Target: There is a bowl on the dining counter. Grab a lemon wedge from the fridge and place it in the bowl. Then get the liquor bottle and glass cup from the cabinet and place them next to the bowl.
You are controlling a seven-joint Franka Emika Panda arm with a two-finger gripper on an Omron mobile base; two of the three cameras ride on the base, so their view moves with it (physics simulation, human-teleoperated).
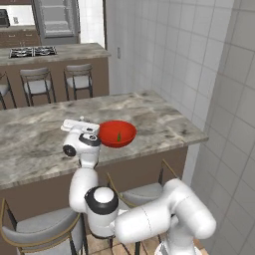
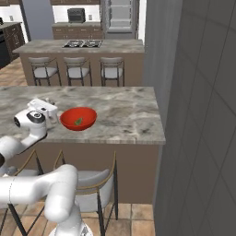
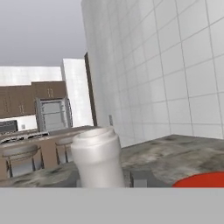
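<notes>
Hand view: liquor bottle (image 3: 97,158) between the tool's (image 3: 105,177) fingers.

A glossy red bowl (image 1: 117,133) sits on the dining counter (image 1: 159,119) of polished, veined grey-brown marble; beside it, a smooth, pale, matt-looking liquor bottle (image 3: 97,157); grey-cushioned stools (image 2: 94,182) below.

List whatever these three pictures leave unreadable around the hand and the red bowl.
- Gripper: in the left base view, the white wrist covers its fingers and anything held.
- Pale cylindrical object: in the hand view, its base is cut off; whether it is held or standing is unclear.
- Wide red bowl: cut off at the hand view's bottom.
- Small greenish sliver inside the bowl: too small to identify.
</notes>
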